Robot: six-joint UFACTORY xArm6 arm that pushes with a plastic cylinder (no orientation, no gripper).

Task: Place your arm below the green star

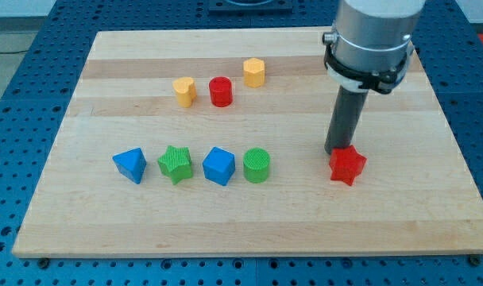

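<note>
Blue perforated base carrying a pale wooden bench [249, 230]; no claw is fitted, only a dark rod, so no grasp state applies. Lower row, from the view's left: blue triangular block [130, 165], green star [175, 164], blue cube [218, 166], green cylinder [256, 165], and, well apart at the view's right, red star [347, 165]; upper row: yellow block [184, 90], red cylinder [221, 91], yellow hexagonal block [253, 72]. My tip [337, 152] stands touching the red star's upper-left edge, far to the view's right of the green star.
</note>
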